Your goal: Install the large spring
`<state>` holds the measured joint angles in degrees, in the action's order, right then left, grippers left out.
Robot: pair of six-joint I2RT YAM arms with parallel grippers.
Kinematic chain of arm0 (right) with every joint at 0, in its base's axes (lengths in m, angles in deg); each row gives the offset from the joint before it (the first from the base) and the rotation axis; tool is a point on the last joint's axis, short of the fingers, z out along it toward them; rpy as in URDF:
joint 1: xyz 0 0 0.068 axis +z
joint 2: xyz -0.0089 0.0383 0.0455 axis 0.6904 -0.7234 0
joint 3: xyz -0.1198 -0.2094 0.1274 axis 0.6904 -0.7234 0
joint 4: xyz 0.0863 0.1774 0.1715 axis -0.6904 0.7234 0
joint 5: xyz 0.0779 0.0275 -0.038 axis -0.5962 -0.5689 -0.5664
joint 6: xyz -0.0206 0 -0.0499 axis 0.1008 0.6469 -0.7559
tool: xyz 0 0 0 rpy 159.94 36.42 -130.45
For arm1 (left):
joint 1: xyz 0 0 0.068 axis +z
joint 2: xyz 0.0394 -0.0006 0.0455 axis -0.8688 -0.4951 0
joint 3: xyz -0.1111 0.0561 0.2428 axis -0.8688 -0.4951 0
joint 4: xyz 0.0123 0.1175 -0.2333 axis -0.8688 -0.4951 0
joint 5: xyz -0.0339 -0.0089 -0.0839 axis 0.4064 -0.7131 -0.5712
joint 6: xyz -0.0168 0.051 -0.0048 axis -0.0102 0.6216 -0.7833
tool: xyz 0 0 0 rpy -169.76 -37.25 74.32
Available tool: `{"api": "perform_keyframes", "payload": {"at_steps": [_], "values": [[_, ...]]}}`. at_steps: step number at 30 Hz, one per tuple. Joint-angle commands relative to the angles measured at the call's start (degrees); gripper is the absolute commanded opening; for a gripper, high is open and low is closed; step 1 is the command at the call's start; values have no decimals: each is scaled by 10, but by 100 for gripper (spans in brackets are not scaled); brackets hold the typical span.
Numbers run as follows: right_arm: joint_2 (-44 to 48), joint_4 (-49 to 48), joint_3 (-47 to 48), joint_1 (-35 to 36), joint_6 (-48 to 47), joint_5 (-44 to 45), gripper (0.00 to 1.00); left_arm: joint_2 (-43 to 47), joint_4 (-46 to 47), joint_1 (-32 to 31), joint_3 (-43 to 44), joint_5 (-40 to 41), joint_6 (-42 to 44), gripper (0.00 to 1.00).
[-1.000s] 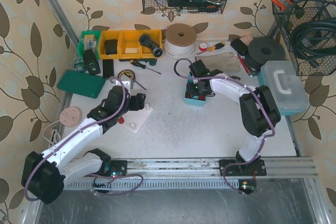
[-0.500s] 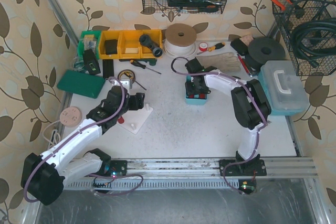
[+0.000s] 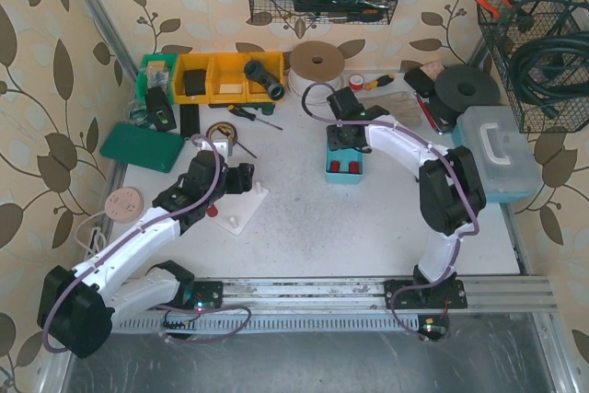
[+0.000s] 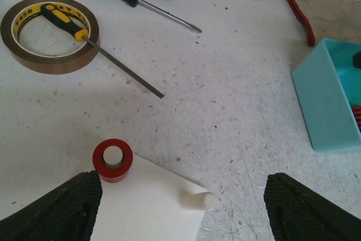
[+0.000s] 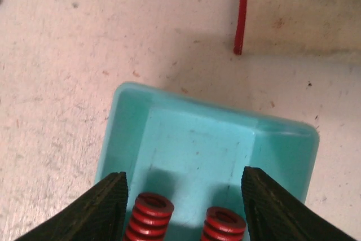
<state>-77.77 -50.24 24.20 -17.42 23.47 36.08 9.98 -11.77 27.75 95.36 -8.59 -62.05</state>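
Observation:
Two red coil springs stand upright in a teal bin; the left one looks slightly wider. My right gripper is open just above them, one finger on each side, holding nothing. In the top view it hangs over the bin's far edge. A white base plate carries a bare white peg and a red ring seated on another peg. My left gripper is open and empty over the plate.
A brown tape roll with a screwdriver across it lies beyond the plate. Yellow bins, a white cable coil and gloves line the back. A plastic toolbox stands at the right.
My right gripper has drawn back toward the far side of the teal bin, uncovering the two springs in the top view. The left arm has not moved.

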Motion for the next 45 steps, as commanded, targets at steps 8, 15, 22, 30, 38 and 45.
{"api": "perform_keyframes", "payload": {"at_steps": [8, 15, 22, 30, 38, 45], "values": [[72, -3, -55, -2, -45, -75, 50, -7, -32, 2, 67, -114, -14, 82], [127, -22, -82, -5, -92, -92, 47, -9, -122, 3, 119, -209, 28, 83], [198, -36, -148, -7, -120, -68, 46, 1, -124, 3, 121, -245, 21, 83], [183, -40, -144, -9, -152, -58, 45, 31, -148, 3, 119, -239, 32, 82], [154, 2, -126, 1, -121, -83, 42, 89, -164, 3, 101, -145, -102, 80], [144, 45, -114, 3, -95, -48, 41, 46, -415, 3, 237, -130, -108, 83]]}}
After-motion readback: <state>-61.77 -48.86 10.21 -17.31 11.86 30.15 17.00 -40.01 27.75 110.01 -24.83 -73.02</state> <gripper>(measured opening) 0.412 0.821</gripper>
